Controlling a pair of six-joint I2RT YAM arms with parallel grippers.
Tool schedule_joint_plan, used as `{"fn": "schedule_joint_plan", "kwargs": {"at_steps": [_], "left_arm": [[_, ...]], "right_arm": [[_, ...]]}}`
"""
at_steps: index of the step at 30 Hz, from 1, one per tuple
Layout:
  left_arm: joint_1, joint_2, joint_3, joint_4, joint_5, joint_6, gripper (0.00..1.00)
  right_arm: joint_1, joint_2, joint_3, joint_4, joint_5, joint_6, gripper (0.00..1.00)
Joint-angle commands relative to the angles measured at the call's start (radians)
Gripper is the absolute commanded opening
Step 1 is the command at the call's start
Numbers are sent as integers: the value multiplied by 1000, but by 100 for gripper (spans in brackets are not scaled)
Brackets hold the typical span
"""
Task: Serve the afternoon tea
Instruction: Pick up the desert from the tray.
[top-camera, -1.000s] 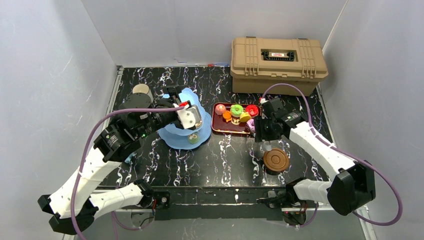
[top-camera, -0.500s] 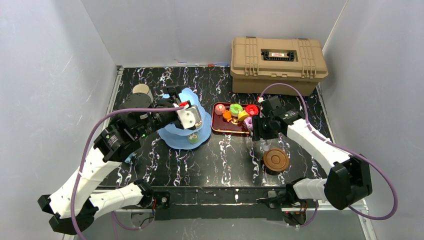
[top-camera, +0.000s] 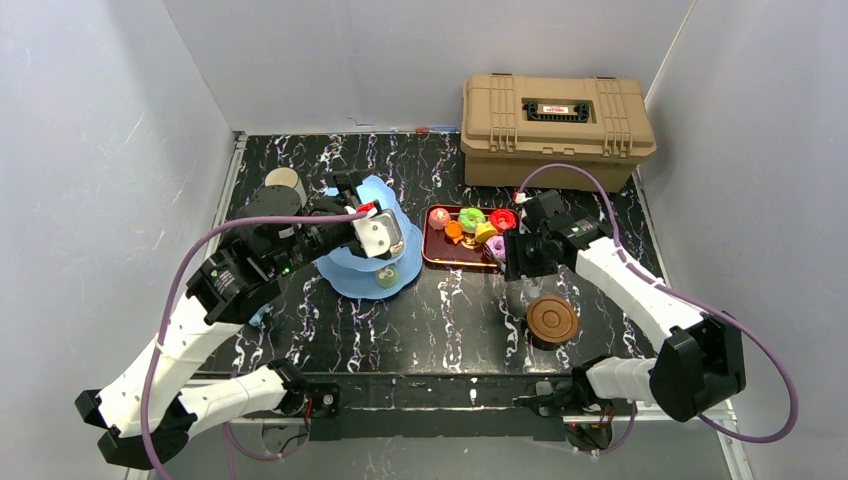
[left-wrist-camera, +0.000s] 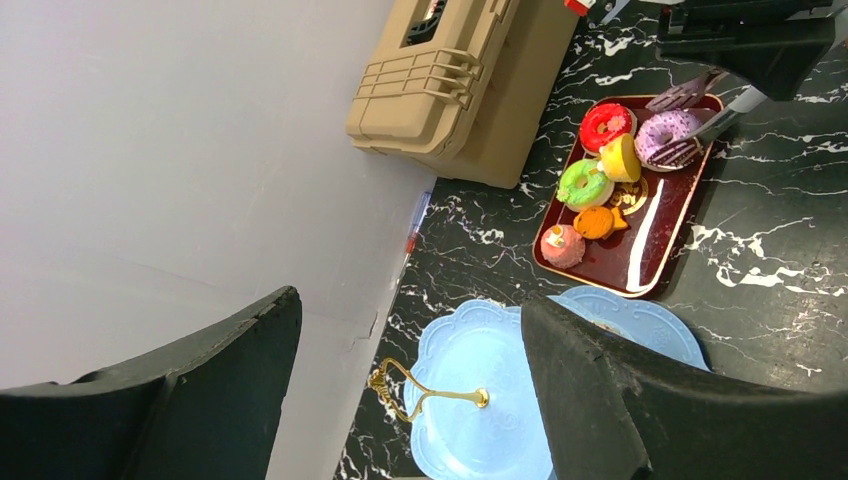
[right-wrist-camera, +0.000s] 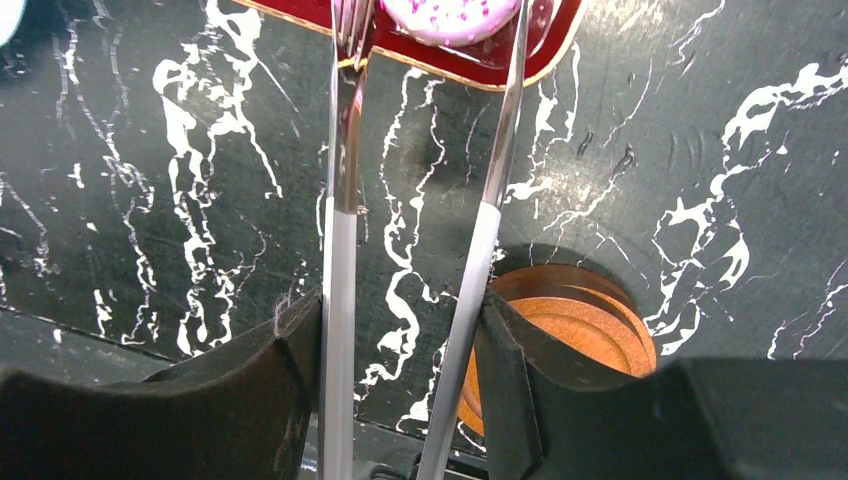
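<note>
Nearest the arm bases, a stack of brown saucers rests on the black marbled counter. Just beyond it, the right fingers are closed on metal tongs, one tong arm against each finger. The tong tips reach over the near edge of a dark red tray and stand either side of a purple donut; contact cannot be told. The tray also carries red and green donuts and a pink cake. Left of the tray stands the light blue stand, the left fingers spread wide and empty over its gold handle. A beige cup sits far left; a tan case lies along the far edge.
</note>
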Motion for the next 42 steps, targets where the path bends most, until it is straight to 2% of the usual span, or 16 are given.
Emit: {"fn": "schedule_joint_plan", "kwargs": {"at_steps": [1,12,30,42], "left_arm": [[3,-6,36,-1,18,-15,78],[3,-7,39,-2,18,-15,78],[3,-7,52,-8,22,-14,78],[3,1,59,-15,11,-11,78]], "right_arm": [[1,-61,82,-9,-33,-38,23],[1,-79,87,-5,-83,-33,17],[7,-137,129,-35,-376,-38,14],[251,-97,127,77,-219,33,12]]}}
